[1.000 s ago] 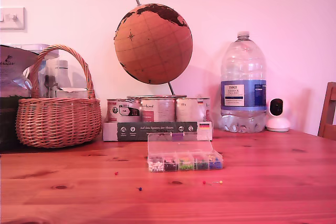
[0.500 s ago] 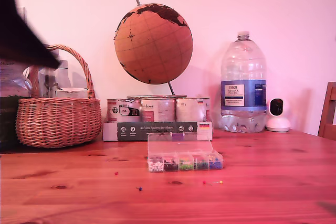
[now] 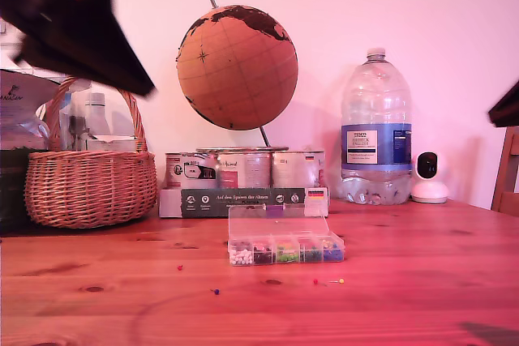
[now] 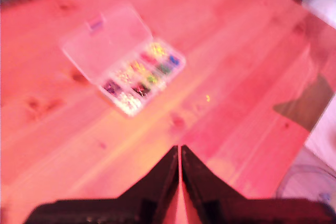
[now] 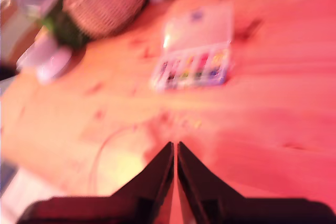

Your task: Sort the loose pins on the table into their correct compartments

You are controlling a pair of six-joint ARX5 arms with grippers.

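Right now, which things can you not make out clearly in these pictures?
- Loose pins: exterior view, too small to count surely.
- Compartments: both wrist views, motion blur hides which colours sit where.
- Dark arm: exterior view's left, blurred and cut by the edge; first or second unclear.
- Chair: cut by exterior view's right edge.

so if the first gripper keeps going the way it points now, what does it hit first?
Probably bare table. My first gripper, jaws together, aims at open wood short of the clear pin box. A yellow pin lies off to one side. The view is blurred, so depth is uncertain.
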